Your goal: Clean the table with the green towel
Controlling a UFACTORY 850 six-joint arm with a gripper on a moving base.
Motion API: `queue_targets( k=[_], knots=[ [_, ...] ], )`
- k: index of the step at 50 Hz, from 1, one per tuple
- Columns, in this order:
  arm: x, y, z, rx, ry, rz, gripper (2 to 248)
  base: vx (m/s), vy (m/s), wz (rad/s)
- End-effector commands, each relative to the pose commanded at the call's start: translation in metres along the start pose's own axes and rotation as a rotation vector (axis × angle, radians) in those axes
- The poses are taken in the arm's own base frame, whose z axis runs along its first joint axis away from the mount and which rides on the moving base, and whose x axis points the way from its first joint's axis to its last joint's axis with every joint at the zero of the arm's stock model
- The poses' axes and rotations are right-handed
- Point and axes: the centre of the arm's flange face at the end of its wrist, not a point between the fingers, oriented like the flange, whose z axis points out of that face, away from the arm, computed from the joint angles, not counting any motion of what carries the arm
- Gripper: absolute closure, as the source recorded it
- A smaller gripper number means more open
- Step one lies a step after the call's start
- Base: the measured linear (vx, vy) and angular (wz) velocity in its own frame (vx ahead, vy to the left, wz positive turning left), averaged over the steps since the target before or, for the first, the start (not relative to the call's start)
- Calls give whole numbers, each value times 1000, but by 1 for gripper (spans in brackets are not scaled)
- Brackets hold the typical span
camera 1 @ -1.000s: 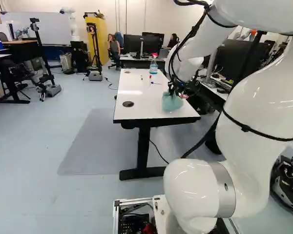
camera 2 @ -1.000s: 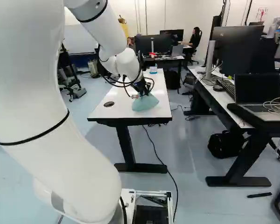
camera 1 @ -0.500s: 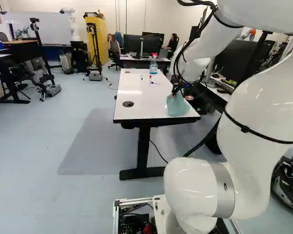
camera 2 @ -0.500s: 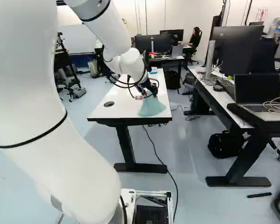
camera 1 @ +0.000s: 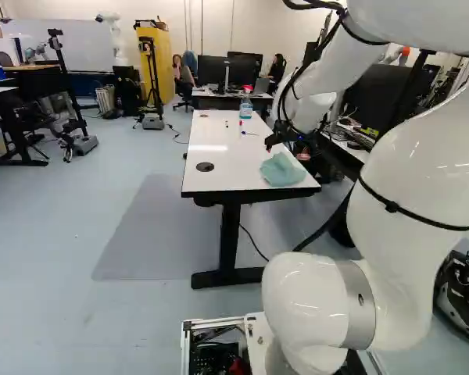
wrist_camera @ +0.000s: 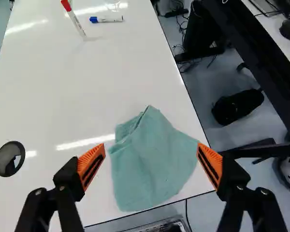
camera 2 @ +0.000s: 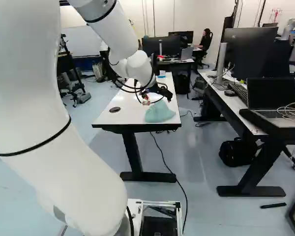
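noted green cloth towel [wrist_camera: 152, 166] heaped loosely on white rectangular table [wrist_camera: 58, 96], by near edge. saw black, orange-padded two-fingered gripper [wrist_camera: 151, 151] spread wide over near part of table, grasping nothing; likely set astride towel to gather folds for wiping.

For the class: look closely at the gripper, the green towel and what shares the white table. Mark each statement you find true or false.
1. The gripper is open. True.
2. The green towel is hanging in the air. False: the green towel lies on the white table.
3. The blue-capped marker lies apart from the green towel. True.
4. The spray bottle stands between the gripper's fingers. False: the spray bottle stands at the table's far end.
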Motion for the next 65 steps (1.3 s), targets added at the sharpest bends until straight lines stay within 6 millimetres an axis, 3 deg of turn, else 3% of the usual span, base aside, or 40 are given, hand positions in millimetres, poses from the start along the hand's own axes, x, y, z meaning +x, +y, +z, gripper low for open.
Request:
queue_targets(
  k=[17, 65],
  knots=[
    [2, -6, -11, 8, 21, -10, 3, 0, 0, 0],
    [-23, -76, -39, 112, 37, -134, 3, 0, 0, 0]
  ],
)
